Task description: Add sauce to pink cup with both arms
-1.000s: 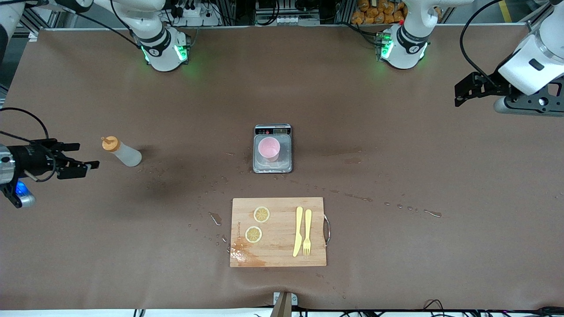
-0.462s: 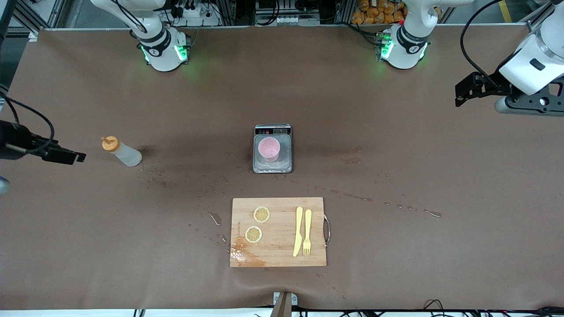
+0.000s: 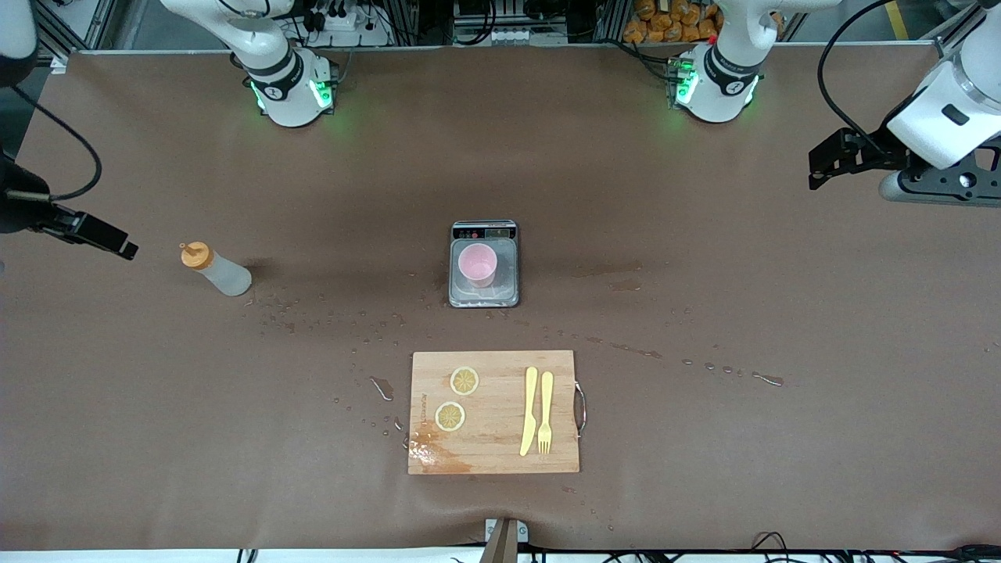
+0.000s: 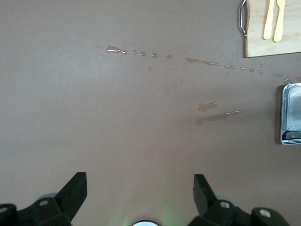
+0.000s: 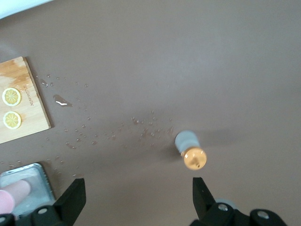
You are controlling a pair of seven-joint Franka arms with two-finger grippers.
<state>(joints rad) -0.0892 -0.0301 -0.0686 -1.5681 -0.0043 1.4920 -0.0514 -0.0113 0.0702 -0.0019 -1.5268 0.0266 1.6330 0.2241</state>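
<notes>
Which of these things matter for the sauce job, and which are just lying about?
Needed: sauce bottle, pink cup, right gripper and left gripper, both open.
Lying about: scale under the cup, cutting board, lemon slices, yellow knife, yellow fork.

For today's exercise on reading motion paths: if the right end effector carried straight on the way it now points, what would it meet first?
Probably the bare table. The right end effector, fingers open, points down at the brown surface. The sauce bottle stands just off its line, nearer one finger, so a brush with it cannot be ruled out.
</notes>
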